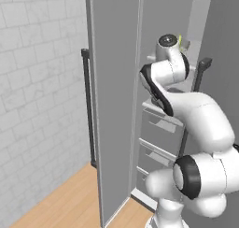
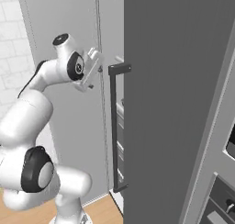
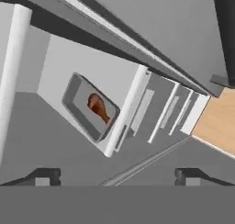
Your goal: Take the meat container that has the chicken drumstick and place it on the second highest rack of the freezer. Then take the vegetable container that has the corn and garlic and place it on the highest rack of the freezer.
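The white arm (image 1: 196,115) rises folded, elbow bent, wrist high; the gripper (image 3: 117,175) hangs with its jaws spread wide, holding nothing.

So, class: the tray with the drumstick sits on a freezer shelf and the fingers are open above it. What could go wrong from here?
1. The meat container lies close to the shelf's front lip; a brush from the withdrawing hand might nudge it off.
2. The arm reaches between the freezer door and the dark handle, so a wide swing could strike either.
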